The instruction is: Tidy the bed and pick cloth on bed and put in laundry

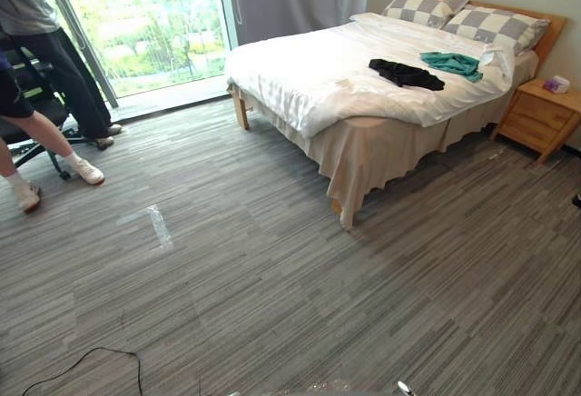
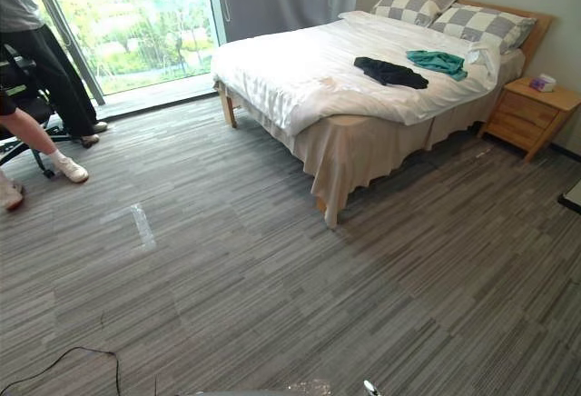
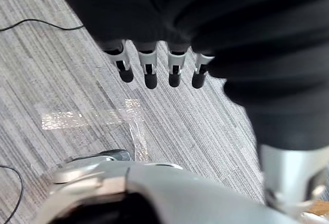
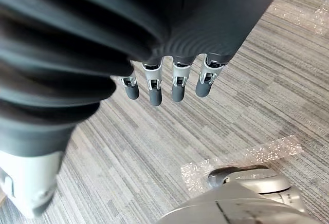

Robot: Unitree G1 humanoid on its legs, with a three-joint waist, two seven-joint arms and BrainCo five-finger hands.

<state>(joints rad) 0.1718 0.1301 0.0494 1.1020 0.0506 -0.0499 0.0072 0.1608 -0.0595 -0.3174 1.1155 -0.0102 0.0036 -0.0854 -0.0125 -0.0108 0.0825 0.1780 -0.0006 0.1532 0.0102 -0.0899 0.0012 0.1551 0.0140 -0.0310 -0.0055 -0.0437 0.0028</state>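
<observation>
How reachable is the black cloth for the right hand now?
Probably not yet: the right hand hangs open above the floor, and the black cloth lies on the bed, well across the room.

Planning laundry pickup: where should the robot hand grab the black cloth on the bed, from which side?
Pinch the raised middle folds of the black cloth from above, coming over the near long side of the bed: it lies crumpled flat on the duvet, the teal cloth close by.
</observation>
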